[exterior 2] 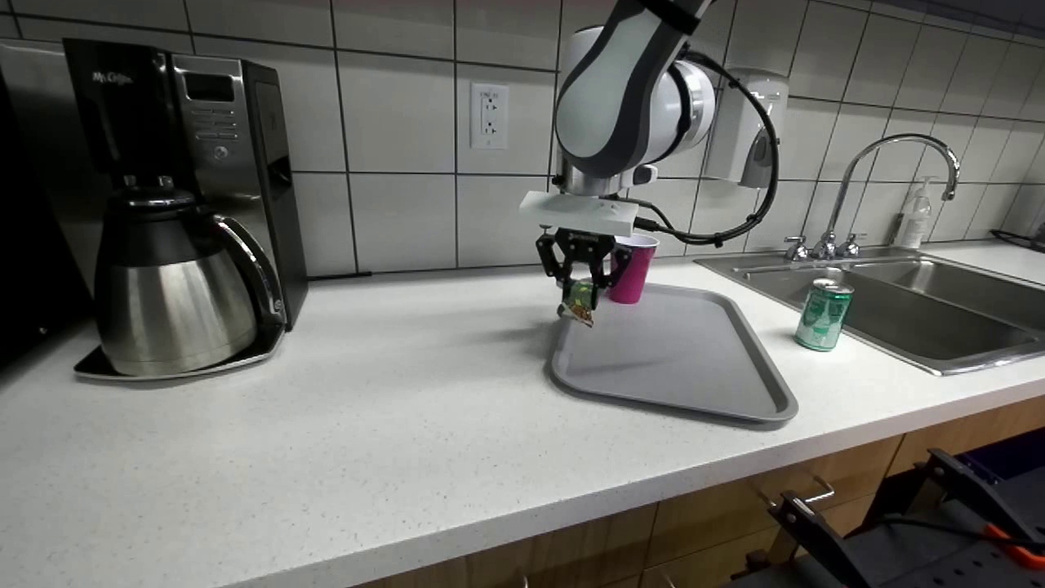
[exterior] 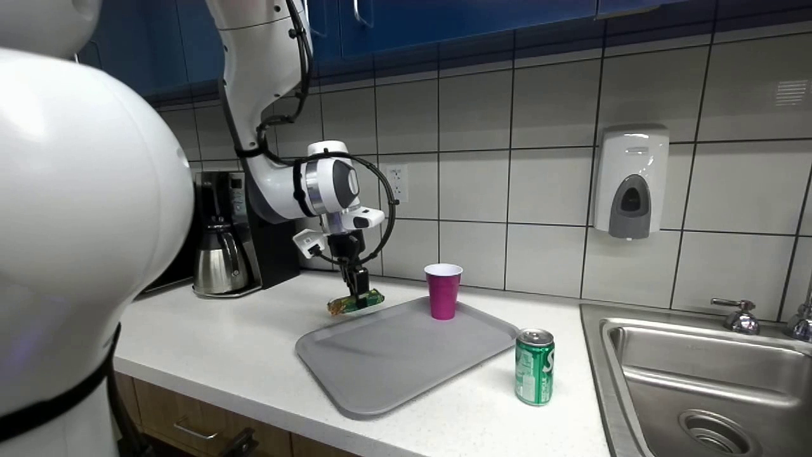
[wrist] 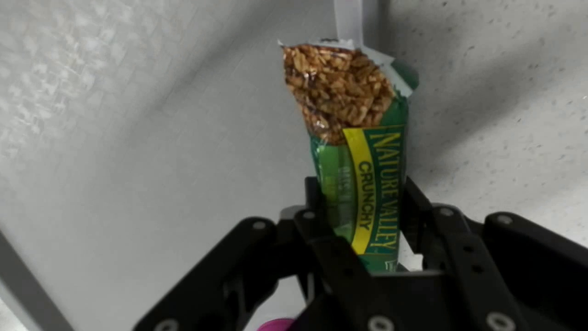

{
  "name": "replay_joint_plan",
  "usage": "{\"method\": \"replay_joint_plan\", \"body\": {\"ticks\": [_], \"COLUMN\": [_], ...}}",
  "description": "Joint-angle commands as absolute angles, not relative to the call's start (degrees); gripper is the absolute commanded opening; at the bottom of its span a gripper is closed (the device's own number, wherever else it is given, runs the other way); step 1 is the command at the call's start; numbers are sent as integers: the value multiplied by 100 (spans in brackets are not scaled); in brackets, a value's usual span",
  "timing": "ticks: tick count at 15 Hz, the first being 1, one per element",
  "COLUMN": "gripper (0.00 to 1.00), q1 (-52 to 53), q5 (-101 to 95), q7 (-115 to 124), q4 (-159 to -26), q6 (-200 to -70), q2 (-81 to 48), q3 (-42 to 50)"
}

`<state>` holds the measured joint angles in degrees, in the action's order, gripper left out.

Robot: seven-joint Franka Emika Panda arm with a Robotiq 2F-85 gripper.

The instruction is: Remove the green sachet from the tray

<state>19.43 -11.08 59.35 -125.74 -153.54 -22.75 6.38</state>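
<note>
The green sachet is a long green and yellow packet with a brown granola-pictured end. In the wrist view the sachet point(wrist: 363, 151) is pinched by its sides between the two fingers of my gripper point(wrist: 360, 200). Its far end points away from the palm; its near end is hidden by the palm. In both exterior views the sachet point(exterior: 343, 306) point(exterior 2: 580, 300) hangs in the air in my gripper point(exterior: 360, 298) point(exterior 2: 581, 287), near the coffee-maker-side edge of the grey tray point(exterior: 393, 362) point(exterior 2: 678, 351). The tray point(wrist: 174, 193) also shows below in the wrist view, with bare counter beside it.
A pink cup point(exterior: 443, 292) point(exterior 2: 633, 273) stands on the tray close behind the gripper. A green soda can point(exterior: 534, 368) point(exterior 2: 824, 314) stands on the counter near the steel sink point(exterior: 599, 381). A coffee maker point(exterior: 222, 241) point(exterior 2: 175, 269) stands at the other end.
</note>
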Motion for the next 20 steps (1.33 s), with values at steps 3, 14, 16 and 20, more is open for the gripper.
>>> {"method": "replay_joint_plan", "body": {"ticks": [3,14,16,20], "gripper": [17,17,17,17], "q1": [2221,2580,2618,2679], "q5": [-1244,-1224,-1203,-1142], "q7": [5921,5716,5615,5411], "q4": [-12219,-11457,-11324,-11110], "q6": [-14994,-14545,-14478,-14421], "q2": [-2294,-2793,-2936,-3218], "q3": [334,-157,-217,-287]}}
